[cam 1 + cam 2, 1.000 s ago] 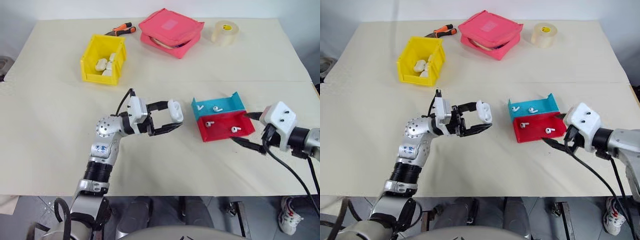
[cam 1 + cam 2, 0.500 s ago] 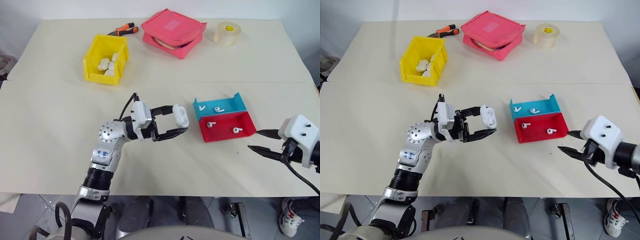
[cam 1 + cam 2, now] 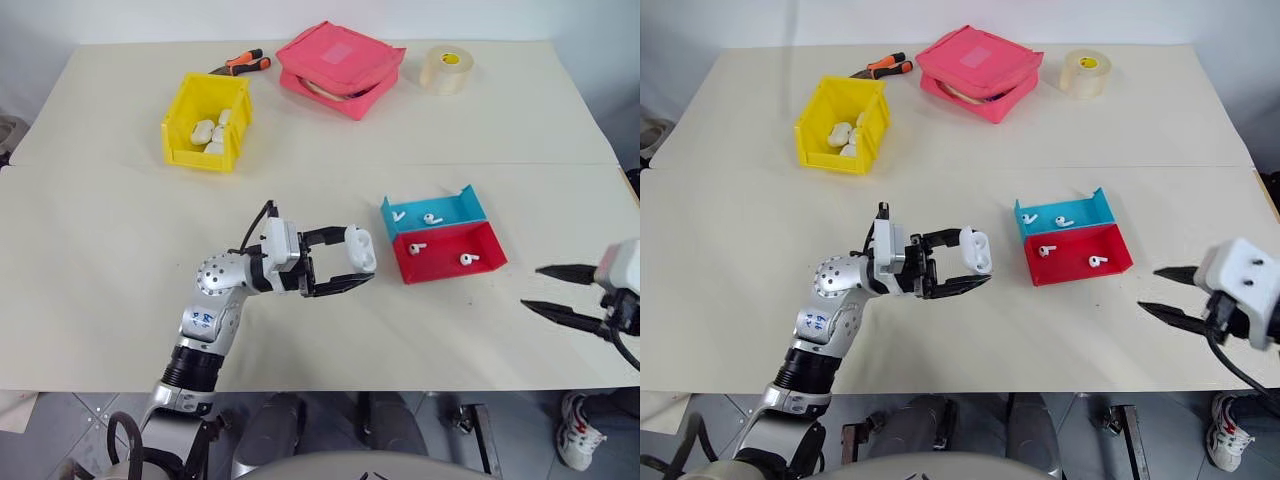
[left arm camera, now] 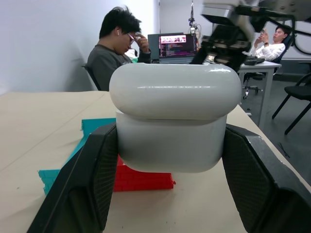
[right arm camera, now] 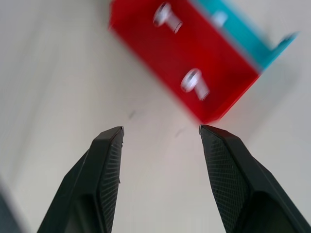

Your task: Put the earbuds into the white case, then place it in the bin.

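While the left gripper (image 3: 352, 266) hangs above the table (image 3: 120, 250), its fingers are clamped on the white case (image 3: 359, 247), one finger on each side of it. The case is lifted off the table, with its lid open, just to the left of the two trays. The right gripper (image 3: 552, 289) is near the right table edge, apart from the trays, and its fingers are spread with nothing between them. Two earbuds (image 3: 464, 259) lie in the red tray (image 3: 493, 250), and two more lie in the blue tray (image 3: 468, 201), which touches it from behind. The yellow bin (image 3: 185, 108) stands far back on the left, well apart from the case, and has several white cases inside. Behind it lie pliers (image 3: 238, 62), a pink pouch (image 3: 341, 65) and a tape roll (image 3: 446, 67).
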You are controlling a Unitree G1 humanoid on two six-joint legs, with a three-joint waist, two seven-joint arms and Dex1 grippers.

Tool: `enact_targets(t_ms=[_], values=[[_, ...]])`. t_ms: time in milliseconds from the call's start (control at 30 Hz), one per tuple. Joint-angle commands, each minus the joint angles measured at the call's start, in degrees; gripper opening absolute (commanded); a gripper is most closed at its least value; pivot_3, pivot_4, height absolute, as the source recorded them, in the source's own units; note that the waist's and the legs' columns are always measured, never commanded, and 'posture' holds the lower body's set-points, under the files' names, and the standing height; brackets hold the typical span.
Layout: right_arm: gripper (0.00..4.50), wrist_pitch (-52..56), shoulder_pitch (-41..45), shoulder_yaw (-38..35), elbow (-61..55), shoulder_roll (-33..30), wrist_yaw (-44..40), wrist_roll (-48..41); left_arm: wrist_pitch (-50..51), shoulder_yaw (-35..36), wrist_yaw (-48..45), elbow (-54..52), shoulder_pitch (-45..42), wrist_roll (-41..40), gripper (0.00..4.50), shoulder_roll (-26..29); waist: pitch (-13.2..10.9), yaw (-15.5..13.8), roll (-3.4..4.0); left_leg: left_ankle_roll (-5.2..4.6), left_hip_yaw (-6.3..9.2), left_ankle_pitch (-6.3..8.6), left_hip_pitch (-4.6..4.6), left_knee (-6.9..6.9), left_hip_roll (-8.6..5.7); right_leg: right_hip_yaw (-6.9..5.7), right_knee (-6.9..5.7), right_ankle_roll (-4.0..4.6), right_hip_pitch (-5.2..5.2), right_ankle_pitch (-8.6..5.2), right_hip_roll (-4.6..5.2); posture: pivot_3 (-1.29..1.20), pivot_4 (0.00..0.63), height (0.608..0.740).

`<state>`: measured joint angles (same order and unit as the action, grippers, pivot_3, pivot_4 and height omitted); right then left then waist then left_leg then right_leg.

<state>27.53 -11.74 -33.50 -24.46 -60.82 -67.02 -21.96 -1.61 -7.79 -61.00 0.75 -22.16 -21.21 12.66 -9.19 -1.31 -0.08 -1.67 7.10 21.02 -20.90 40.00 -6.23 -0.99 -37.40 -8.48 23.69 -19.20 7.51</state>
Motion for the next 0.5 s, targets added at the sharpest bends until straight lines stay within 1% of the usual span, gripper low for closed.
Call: enact_targets(t_ms=[33, 167, 300, 433, 500], values=[[2.57, -1.5, 8.6, 9.1, 4.4, -3.2, 0.9, 1.9, -1.3, -0.1, 0.3, -1.9, 0.0, -0.9, 2.8, -0.2, 0.0, -0.1, 0.01, 0.0, 0.0, 0.0, -0.02, 0.0, 0.0, 0.0, 0.09, 0.0, 0.01, 0.0, 0.0, 0.0, 0.15, 0.74], [2.57, -4.3, 21.2, 22.6, 12.2, -6.2, -2.3, 6.6, -2.1, -0.2, 1.0, -2.0, 0.1, -0.5, 2.8, -0.5, 0.0, -0.2, 0.03, 0.0, 0.06, 0.0, -0.07, 0.05, -0.02, -0.04, 0.38, -0.06, -0.01, 0.03, 0.01, 0.0, 0.15, 0.74], [2.57, -7.7, 34.6, 35.7, 20.4, -6.7, -7.0, 14.5, -3.0, -0.4, 1.4, -1.9, 0.1, -0.2, 2.8, -0.5, 0.0, 0.0, 0.05, -0.01, 0.1, 0.0, -0.19, 0.06, -0.07, -0.11, 0.48, -0.09, 0.0, 0.05, 0.03, 0.0, 0.15, 0.74], [2.57, -11.7, 45.9, 45.0, 27.9, -4.5, -11.9, 20.8, -3.5, -0.3, 1.9, -2.1, 0.3, -0.2, 2.8, -0.4, 0.0, 0.0, 0.07, 0.0, 0.08, 0.0, -0.25, 0.03, -0.01, -0.1, 0.48, -0.1, 0.09, 0.06, 0.04, 0.0, 0.15, 0.74], [2.57, -13.5, 48.7, 47.2, 30.3, -3.7, -13.5, 22.2, -3.6, -0.4, 1.9, -2.2, 0.5, -0.2, 2.8, -0.3, 0.0, 0.0, 0.06, 0.0, 0.05, 0.0, -0.24, 0.03, -0.02, -0.1, 0.48, -0.1, 0.1, 0.06, 0.05, 0.0, 0.15, 0.74]])
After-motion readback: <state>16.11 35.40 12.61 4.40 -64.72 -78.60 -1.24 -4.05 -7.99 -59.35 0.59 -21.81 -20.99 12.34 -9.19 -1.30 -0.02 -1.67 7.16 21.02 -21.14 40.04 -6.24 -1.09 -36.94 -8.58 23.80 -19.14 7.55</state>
